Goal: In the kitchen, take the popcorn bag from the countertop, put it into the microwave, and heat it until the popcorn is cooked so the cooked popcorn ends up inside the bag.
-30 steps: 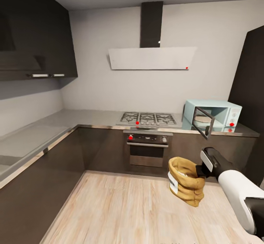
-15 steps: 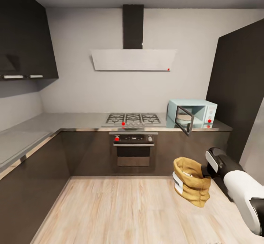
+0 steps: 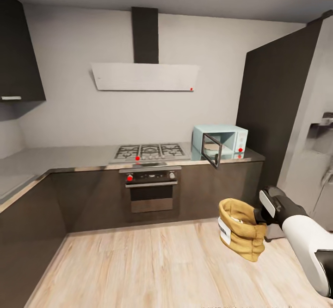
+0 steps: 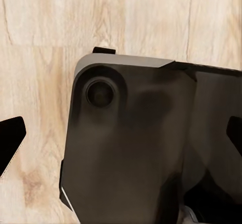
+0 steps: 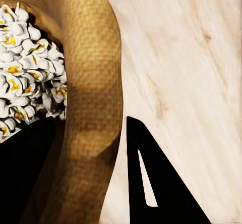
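The popcorn bag (image 3: 240, 234) is held by the right tool (image 3: 257, 216), whose fingers are clamped on the rolled rim: one finger (image 5: 151, 183) lies outside the burlap wall and the other (image 5: 25, 173) inside, against the popcorn (image 5: 25, 72). The bag hangs from the tool over the wooden floor (image 3: 138, 266), slightly tilted. The microwave (image 3: 220, 141) is seen well ahead of the tool and above it, on the counter (image 3: 69, 157), with its door (image 3: 212, 150) swung open. The left tool (image 4: 121, 133) is open and empty.

A slip is judged the main risk: the bag is pinched only at a soft rim, so a jolt of the base could let the fabric slide free. If the bag is tilted further, the heaped popcorn could be spilled. The open door could also be struck as the bag is brought in.
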Robot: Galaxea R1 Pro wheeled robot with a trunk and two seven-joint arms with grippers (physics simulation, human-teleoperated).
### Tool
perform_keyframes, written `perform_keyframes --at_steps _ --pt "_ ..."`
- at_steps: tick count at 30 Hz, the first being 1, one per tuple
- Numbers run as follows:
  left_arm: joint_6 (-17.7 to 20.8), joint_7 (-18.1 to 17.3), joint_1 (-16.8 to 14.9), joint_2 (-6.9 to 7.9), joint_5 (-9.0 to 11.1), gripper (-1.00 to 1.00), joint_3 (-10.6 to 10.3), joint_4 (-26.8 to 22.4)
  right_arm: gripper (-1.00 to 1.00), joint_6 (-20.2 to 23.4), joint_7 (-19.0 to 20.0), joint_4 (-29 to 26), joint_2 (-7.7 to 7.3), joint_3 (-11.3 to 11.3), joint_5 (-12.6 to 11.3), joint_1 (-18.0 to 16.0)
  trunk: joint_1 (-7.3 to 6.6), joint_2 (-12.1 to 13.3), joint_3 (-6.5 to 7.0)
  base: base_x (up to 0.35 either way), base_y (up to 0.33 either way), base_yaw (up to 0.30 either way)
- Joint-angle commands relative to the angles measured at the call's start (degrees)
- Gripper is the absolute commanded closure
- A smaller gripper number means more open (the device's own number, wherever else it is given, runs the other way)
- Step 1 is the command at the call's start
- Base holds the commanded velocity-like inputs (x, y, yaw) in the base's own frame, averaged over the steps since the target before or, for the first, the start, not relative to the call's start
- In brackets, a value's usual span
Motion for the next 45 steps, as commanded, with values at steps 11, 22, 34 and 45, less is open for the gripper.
perform_keyframes --at_steps 11,22,34,45 --pt "-0.2 0.1 0.0 -0.15 0.0 -1.00 -0.2 -0.1 1.00 0.1 -0.5 0.0 0.08 0.1 -0.6 0.0 0.01 -0.1 0.28 0.000 0.000 -0.267" --pt "0.3 0.1 0.0 -0.02 0.3 -1.00 -0.2 -0.1 1.00 0.1 -0.5 -0.1 0.08 0.1 -0.7 0.0 0.01 -0.1 0.38 0.133 0.000 -0.078" --pt "0.4 0.1 0.0 0.01 0.6 -1.00 -0.2 -0.1 1.00 0.1 2.1 -0.1 0.01 0.1 -0.3 0.0 0.01 -0.1 0.38 0.315 0.000 0.000" --pt "0.3 0.1 0.0 0.01 0.6 -1.00 0.0 0.0 1.00 0.1 2.1 -0.2 0.00 0.1 -0.2 0.0 0.01 -0.1 0.38 0.316 0.000 0.000"
